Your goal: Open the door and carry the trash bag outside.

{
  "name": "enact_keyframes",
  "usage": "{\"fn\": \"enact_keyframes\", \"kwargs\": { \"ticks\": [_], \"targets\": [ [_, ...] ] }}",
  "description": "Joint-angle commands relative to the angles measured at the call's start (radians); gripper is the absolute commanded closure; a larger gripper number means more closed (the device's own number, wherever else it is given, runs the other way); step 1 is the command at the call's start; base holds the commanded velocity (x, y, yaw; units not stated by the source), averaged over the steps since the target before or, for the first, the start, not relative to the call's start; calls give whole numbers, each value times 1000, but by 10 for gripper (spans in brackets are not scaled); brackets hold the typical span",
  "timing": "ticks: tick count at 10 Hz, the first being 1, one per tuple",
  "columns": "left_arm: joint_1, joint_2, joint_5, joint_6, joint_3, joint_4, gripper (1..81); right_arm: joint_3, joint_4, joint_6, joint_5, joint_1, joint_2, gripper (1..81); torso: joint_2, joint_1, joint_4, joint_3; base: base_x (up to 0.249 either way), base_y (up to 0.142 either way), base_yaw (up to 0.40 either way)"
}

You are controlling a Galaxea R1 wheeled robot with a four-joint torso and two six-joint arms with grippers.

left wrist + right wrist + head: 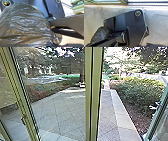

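Observation:
A glass door with a yellow-green frame point(93, 97) stands in front of me in the head view, its upright edge near the middle. To the right of that edge is an opening onto the paving. The dark, shiny trash bag point(25, 25) bulges large and close in the left wrist view, beside my base. In the right wrist view the trash bag point(100, 34) is smaller, next to the base plate. What grips the bag is hidden, and I cannot tell how either gripper stands.
Outside lies a paved path point(107, 114) with a pale stone border point(122, 114). Bushes point(140, 92) grow along its right side. Another framed pane point(158, 115) leans in at the far right. A threshold strip point(134, 6) runs past my base.

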Motion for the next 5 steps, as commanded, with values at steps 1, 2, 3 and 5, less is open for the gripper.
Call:
{"fn": "enact_keyframes", "kwargs": {
  "ticks": [1,2,3,5],
  "targets": [
    [-39,-4,53,6,1,3,811,-108,-79,-6,5,-22,72,10,0,0,0,0,0,0,0],
    [-39,-4,51,6,-1,3,811,-157,-92,-7,27,-45,112,10,0,0,0,0,0,0,0],
    [-41,-7,48,5,-1,3,811,-209,-96,-9,35,-62,153,10,0,0,0,0,0,0,0],
    [-42,-6,48,5,-7,3,811,-289,-99,-9,73,-95,207,10,0,0,0,0,0,0,0]
  ]
}}
